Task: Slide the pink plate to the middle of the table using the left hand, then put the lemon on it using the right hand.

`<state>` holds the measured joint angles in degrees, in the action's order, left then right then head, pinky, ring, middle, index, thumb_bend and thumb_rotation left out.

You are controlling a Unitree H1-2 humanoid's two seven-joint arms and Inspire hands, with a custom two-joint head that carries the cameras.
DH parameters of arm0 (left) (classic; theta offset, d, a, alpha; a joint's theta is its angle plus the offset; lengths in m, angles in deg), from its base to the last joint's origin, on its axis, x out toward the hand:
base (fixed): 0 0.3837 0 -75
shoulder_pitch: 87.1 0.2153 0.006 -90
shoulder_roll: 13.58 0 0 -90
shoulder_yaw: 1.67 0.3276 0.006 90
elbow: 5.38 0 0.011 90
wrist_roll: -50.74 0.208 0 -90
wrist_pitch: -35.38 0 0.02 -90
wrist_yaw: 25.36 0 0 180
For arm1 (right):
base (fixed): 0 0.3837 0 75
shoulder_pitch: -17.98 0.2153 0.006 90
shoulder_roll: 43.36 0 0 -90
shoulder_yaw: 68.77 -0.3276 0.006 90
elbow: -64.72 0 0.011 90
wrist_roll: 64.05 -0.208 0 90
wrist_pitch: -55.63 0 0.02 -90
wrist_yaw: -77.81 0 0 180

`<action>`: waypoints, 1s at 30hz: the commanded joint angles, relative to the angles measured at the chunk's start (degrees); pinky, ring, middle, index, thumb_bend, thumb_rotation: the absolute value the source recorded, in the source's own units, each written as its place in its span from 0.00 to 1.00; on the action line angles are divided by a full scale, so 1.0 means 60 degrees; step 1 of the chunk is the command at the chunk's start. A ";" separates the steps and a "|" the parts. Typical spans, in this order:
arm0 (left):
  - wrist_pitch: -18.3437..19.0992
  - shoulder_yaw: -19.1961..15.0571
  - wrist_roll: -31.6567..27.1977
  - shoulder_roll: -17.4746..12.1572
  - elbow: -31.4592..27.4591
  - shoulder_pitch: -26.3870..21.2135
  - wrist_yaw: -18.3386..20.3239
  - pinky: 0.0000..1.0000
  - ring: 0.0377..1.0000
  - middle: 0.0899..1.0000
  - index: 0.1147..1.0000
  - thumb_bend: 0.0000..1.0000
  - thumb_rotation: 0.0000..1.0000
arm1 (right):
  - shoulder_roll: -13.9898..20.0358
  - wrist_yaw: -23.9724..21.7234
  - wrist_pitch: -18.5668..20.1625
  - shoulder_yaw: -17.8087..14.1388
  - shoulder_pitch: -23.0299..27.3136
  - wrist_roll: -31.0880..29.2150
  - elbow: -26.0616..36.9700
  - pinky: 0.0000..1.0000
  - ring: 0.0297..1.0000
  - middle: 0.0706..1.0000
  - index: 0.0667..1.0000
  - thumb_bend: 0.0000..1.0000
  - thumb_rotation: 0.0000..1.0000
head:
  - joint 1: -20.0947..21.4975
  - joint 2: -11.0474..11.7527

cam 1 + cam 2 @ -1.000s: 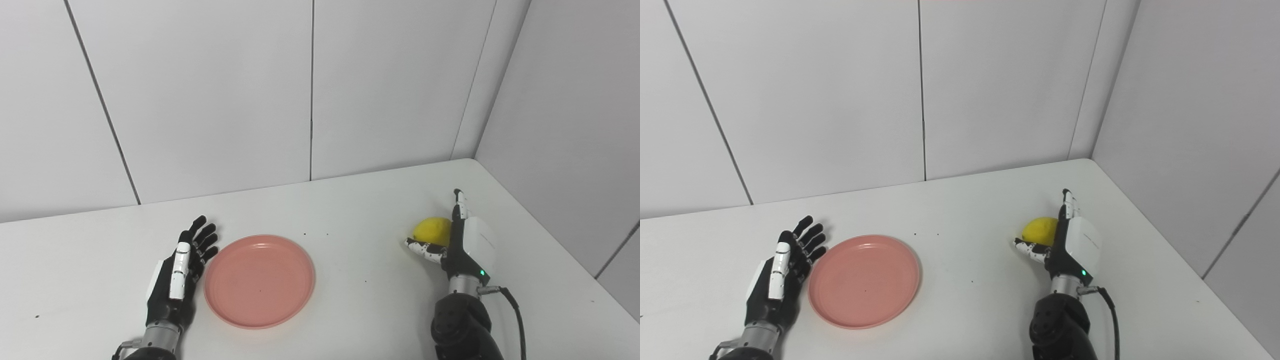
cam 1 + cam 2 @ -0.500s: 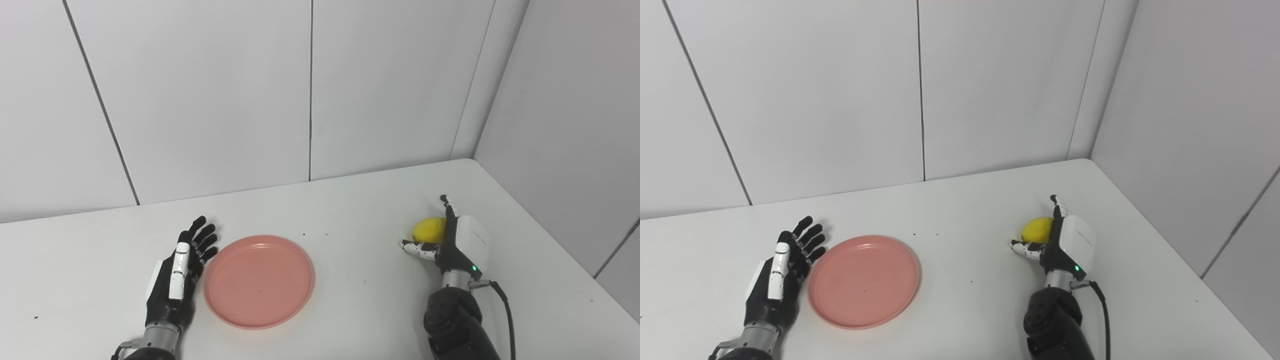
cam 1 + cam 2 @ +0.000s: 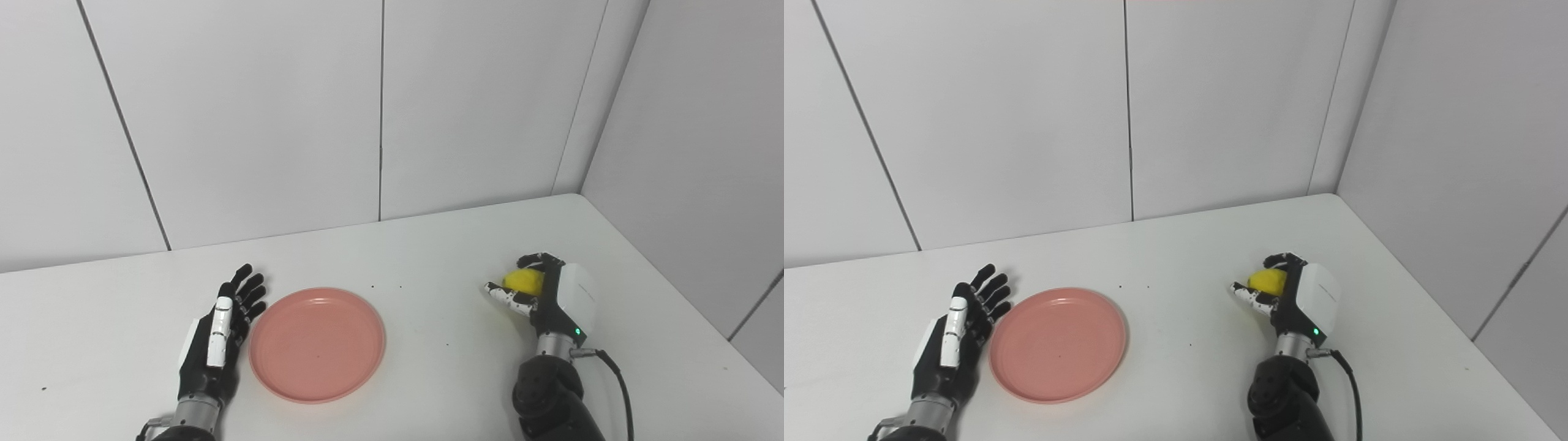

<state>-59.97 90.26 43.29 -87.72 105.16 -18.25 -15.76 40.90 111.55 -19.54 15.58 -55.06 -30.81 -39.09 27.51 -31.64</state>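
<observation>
The lemon (image 3: 524, 280) is enclosed by the curled fingers of the right hand (image 3: 551, 293) at the table's right side. The pink plate (image 3: 316, 345) is seen well apart to its left, just beside the spread, empty left hand (image 3: 215, 334).

A bare robot test lab is showing itself here, with plain white wall panels (image 3: 257, 122) meeting at a corner behind a white table (image 3: 441, 257), and a cabled black robot arm (image 3: 551, 398) reaching in over the table's near edge.
</observation>
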 commanded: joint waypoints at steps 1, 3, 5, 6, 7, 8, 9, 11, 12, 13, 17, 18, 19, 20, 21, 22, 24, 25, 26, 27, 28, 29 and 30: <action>-0.0036 0.0013 0.0050 -0.0022 0.0251 0.0436 0.0025 0.90 0.91 0.89 0.88 0.67 1.00 | 0.0067 0.0284 -0.0542 0.0030 0.0132 0.0017 0.0125 0.15 0.38 0.46 0.45 0.51 0.00 | -0.0011 -0.0004; -0.0040 0.0009 0.0067 -0.0007 0.0259 0.0436 0.0007 0.90 0.91 0.89 0.88 0.67 1.00 | 0.0076 0.0311 -0.0522 0.0068 0.0112 0.0002 0.0139 0.16 0.38 0.46 0.45 0.51 0.00 | -0.0026 -0.0005; -0.0049 0.0011 0.0065 -0.0001 0.0241 0.0449 0.0023 0.90 0.90 0.89 0.88 0.67 1.00 | 0.0077 0.0372 -0.0568 0.0103 0.0093 -0.0006 0.0140 0.17 0.38 0.47 0.45 0.51 0.00 | -0.0035 -0.0017; -0.0040 0.0010 0.0067 0.0005 0.0225 0.0456 0.0019 0.90 0.90 0.89 0.88 0.67 1.00 | 0.0057 0.0390 -0.0581 0.0112 0.0084 -0.0022 0.0168 0.18 0.38 0.47 0.45 0.51 0.00 | -0.0035 -0.0017; -0.0040 0.0005 0.0063 0.0012 0.0228 0.0456 0.0012 0.90 0.90 0.89 0.87 0.67 1.00 | 0.0036 0.0400 -0.0581 0.0126 0.0075 -0.0028 0.0205 0.18 0.38 0.47 0.45 0.51 0.00 | -0.0035 -0.0017; -0.0053 -0.0002 0.0059 0.0015 0.0258 0.0451 0.0010 0.89 0.90 0.89 0.87 0.67 1.00 | -0.0006 0.0412 -0.0600 0.0148 0.0063 -0.0036 0.0289 0.18 0.38 0.47 0.45 0.52 0.00 | -0.0035 -0.0017; -0.0056 -0.0003 0.0059 0.0021 0.0268 0.0451 0.0006 0.89 0.90 0.89 0.88 0.67 1.00 | -0.0028 0.0413 -0.0611 0.0162 0.0051 -0.0043 0.0358 0.19 0.38 0.47 0.45 0.52 0.00 | -0.0106 -0.0047; -0.0054 0.0022 0.0095 0.0021 0.0247 0.0459 0.0003 0.89 0.90 0.89 0.88 0.67 1.00 | -0.0082 0.0441 -0.0792 0.0181 0.0017 -0.0114 0.0478 0.21 0.38 0.47 0.45 0.52 0.00 | -0.0131 -0.0055; -0.0049 0.0032 0.0103 0.0022 0.0239 0.0458 0.0006 0.88 0.90 0.89 0.88 0.67 1.00 | -0.0118 0.0456 -0.0831 0.0211 -0.0002 -0.0088 0.0565 0.22 0.38 0.47 0.45 0.52 0.00 | -0.0131 -0.0055; -0.0047 0.0037 0.0106 0.0021 0.0237 0.0456 0.0010 0.89 0.90 0.89 0.88 0.67 1.00 | -0.0143 0.0466 -0.0850 0.0232 -0.0014 -0.0063 0.0625 0.21 0.38 0.47 0.45 0.52 0.00 | -0.0131 -0.0055; -0.0032 0.0055 0.0112 0.0035 0.0200 0.0475 0.0001 0.88 0.90 0.89 0.88 0.68 1.00 | -0.0217 0.0446 -0.0932 0.0450 -0.0067 0.0116 0.1067 0.21 0.38 0.47 0.45 0.51 0.00 | -0.0195 -0.0088; 0.0004 0.0064 0.0118 0.0041 0.0169 0.0484 -0.0005 0.89 0.90 0.89 0.88 0.68 1.00 | -0.0219 0.0420 -0.0979 0.0501 -0.0080 0.0120 0.1172 0.22 0.36 0.44 0.48 0.51 0.00 | -0.0195 -0.0088; 0.0029 0.0070 0.0123 0.0044 0.0147 0.0490 -0.0011 0.89 0.90 0.89 0.88 0.68 1.00 | -0.0217 0.0405 -0.1004 0.0538 -0.0090 0.0118 0.1241 0.22 0.34 0.42 0.50 0.51 0.00 | -0.0195 -0.0088; 0.0040 0.0079 0.0131 0.0052 0.0119 0.0497 -0.0016 0.89 0.90 0.89 0.88 0.68 1.00 | -0.0240 0.0367 -0.0974 0.0605 -0.0089 0.0157 0.1357 0.23 0.34 0.42 0.51 0.51 0.00 | -0.0244 -0.0104; 0.0026 0.0087 0.0142 0.0055 0.0113 0.0498 -0.0020 0.89 0.90 0.89 0.88 0.68 1.00 | -0.0261 0.0339 -0.0956 0.0667 -0.0080 0.0200 0.1436 0.23 0.36 0.44 0.48 0.51 0.00 | -0.0244 -0.0104; -0.0011 0.0095 0.0143 0.0058 0.0129 0.0495 -0.0011 0.89 0.90 0.89 0.88 0.67 1.00 | -0.0288 0.0270 -0.0997 0.0791 -0.0061 0.0248 0.1535 0.23 0.38 0.45 0.47 0.51 0.00 | -0.0276 -0.0104; -0.0019 0.0117 0.0151 0.0061 0.0111 0.0498 -0.0004 0.90 0.90 0.90 0.89 0.67 1.00 | -0.0343 0.0112 -0.1163 0.0992 -0.0028 0.0187 0.1684 0.24 0.35 0.42 0.50 0.51 0.00 | -0.0339 -0.0116; 0.0001 0.0129 0.0158 0.0063 0.0083 0.0504 -0.0006 0.90 0.91 0.90 0.89 0.67 1.00 | -0.0368 0.0039 -0.1253 0.1066 -0.0017 0.0112 0.1739 0.26 0.35 0.42 0.51 0.51 0.00 | -0.0339 -0.0116; 0.0019 0.0128 0.0142 0.0086 0.0046 0.0516 -0.0015 0.90 0.91 0.90 0.89 0.68 1.00 | -0.0426 -0.0050 -0.1328 0.1150 0.0005 0.0023 0.1808 0.28 0.35 0.42 0.51 0.51 0.00 | -0.0445 -0.0172; 0.0029 0.0126 0.0129 0.0103 0.0023 0.0524 -0.0022 0.90 0.91 0.90 0.89 0.67 1.00 | -0.0464 -0.0106 -0.1374 0.1208 0.0020 -0.0034 0.1853 0.30 0.36 0.42 0.52 0.51 0.00 | -0.0445 -0.0172; 0.0045 0.0125 0.0127 0.0122 -0.0004 0.0532 -0.0035 0.89 0.91 0.90 0.89 0.67 1.00 | -0.0491 -0.0146 -0.1399 0.1262 0.0034 -0.0040 0.1890 0.31 0.36 0.43 0.52 0.51 0.00 | -0.0509 -0.0200; 0.0057 0.0125 0.0129 0.0134 -0.0023 0.0538 -0.0044 0.89 0.91 0.90 0.89 0.67 1.00 | -0.0510 -0.0176 -0.1417 0.1292 0.0042 -0.0037 0.1914 0.32 0.36 0.43 0.52 0.51 0.00 | -0.0509 -0.0200; 0.0096 0.0142 0.0166 0.0137 -0.0045 0.0536 -0.0061 0.89 0.91 0.90 0.89 0.67 1.00 | -0.0551 -0.0217 -0.1454 0.1439 0.0088 0.0081 0.1936 0.32 0.36 0.43 0.52 0.51 0.00 | -0.0527 -0.0214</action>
<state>-59.66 90.77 43.79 -87.42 103.76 -17.78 -15.84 37.38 110.32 -24.84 23.77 -56.91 -31.22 -29.74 24.52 -32.78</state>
